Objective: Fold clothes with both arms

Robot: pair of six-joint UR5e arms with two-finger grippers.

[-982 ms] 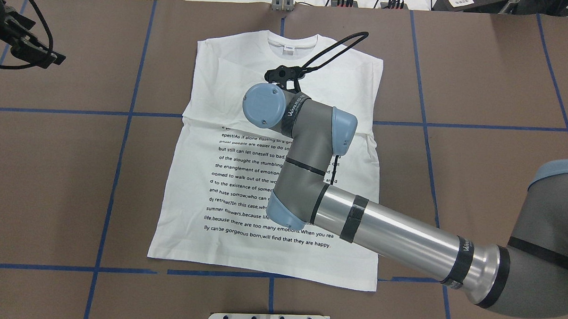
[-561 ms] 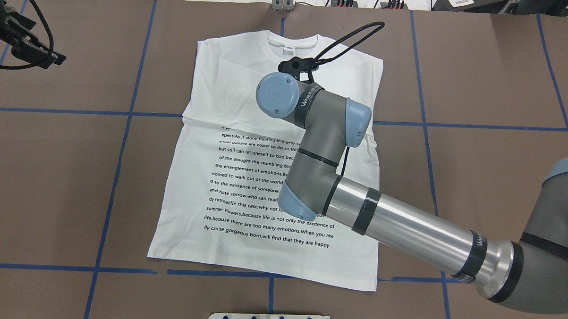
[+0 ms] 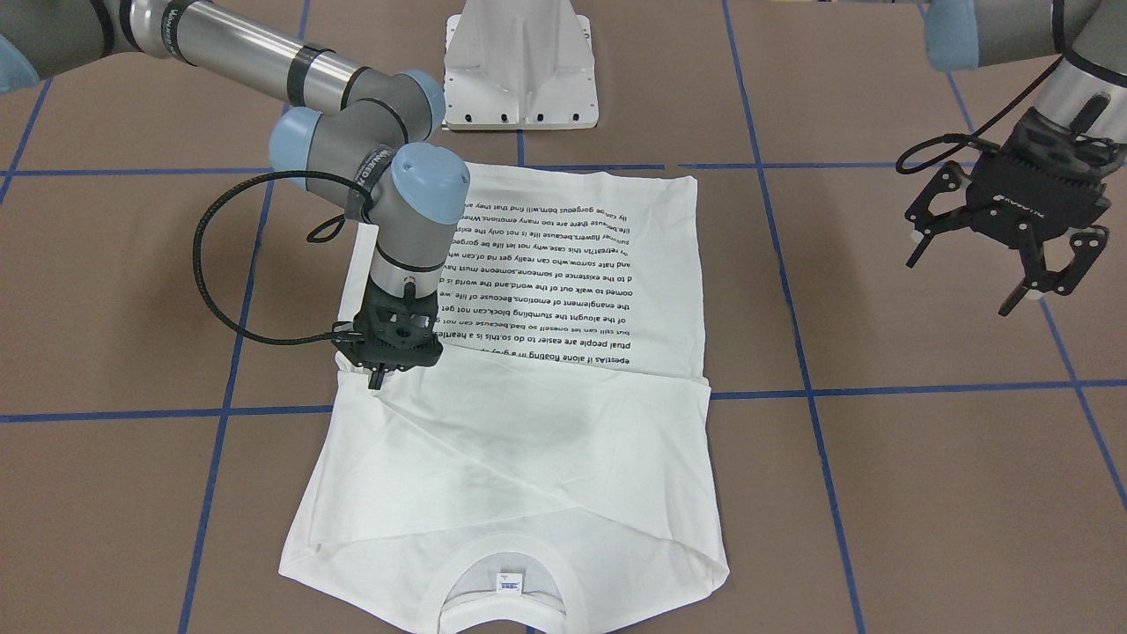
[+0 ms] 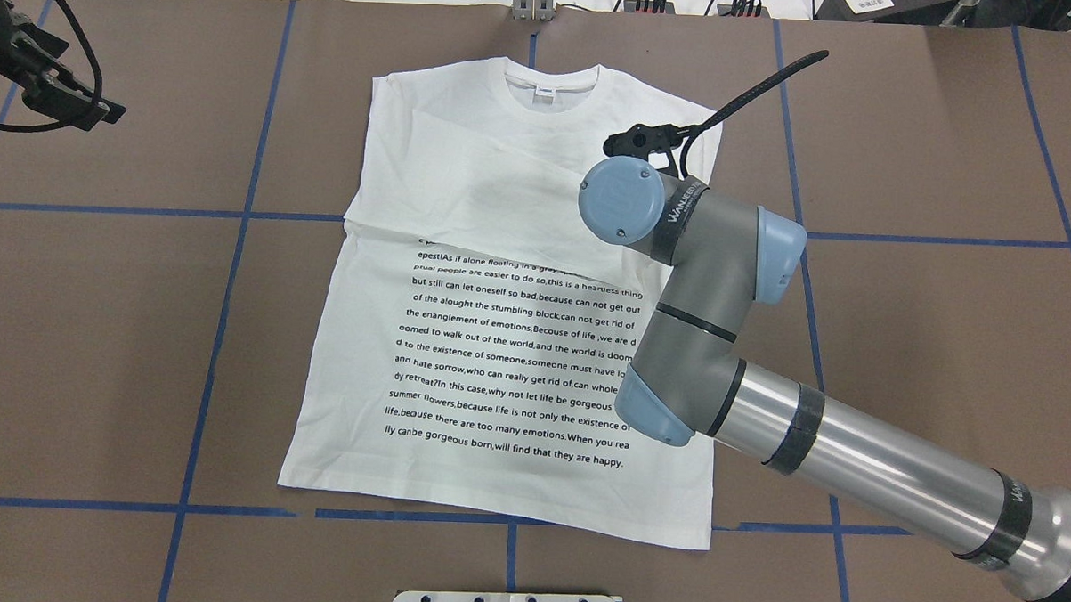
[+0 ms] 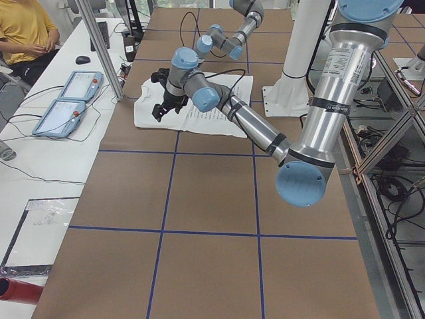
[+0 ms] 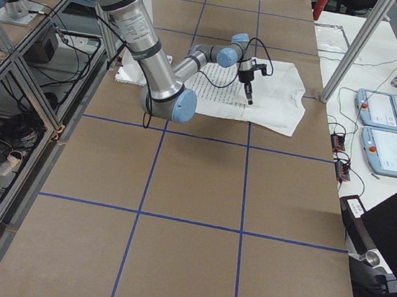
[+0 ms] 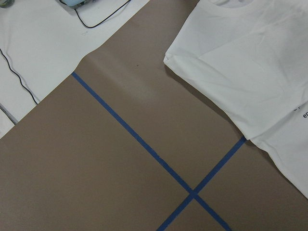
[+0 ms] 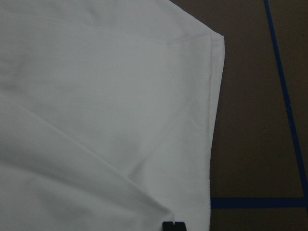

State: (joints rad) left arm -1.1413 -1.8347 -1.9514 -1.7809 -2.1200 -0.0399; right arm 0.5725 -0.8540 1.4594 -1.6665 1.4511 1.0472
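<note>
**Right gripper.** Your right gripper [image 3: 377, 379] has its jaws drawn together into a single narrow tip that points down at a slant. The tip sits at the surface of the T-shirt [image 3: 528, 440], just inside the side edge on the robot's right. It meets the cloth at the fold where the tucked-in sleeve crosses the chest. You cannot tell from these views whether any cloth is pinched between the jaws. The right wrist camera shows only a sliver of black fingertip at its bottom edge, over white fabric, with a folded corner of the shirt beyond it.

**Left gripper.** Your left gripper [image 3: 964, 273] has its jaws spread wide and holds nothing. It hangs over bare brown table [image 3: 880, 493], well apart from the shirt's other side edge.

**Writing.**
- The printed text [image 4: 515, 363] faces up. Its last line reads "lly canbe gorgeous born,will find that they are happy."
- A line above it reads "summer flowers,because life is not only the existence of".
- The black band [image 4: 681, 212] on the right arm's wrist carries white lettering that looks like "WANLEED".
- The label [image 3: 508, 581] inside the collar [image 3: 445, 594] is too small to read.

**Position of the shirt.** The shirt lies flat with both sleeves folded inward, the collar away from the robot and the hem toward it. It straddles the blue tape lines [image 3: 880, 387]. The right gripper's tip stands just beyond the top line of print on the collar side, and the left gripper is off the garment entirely.
</note>
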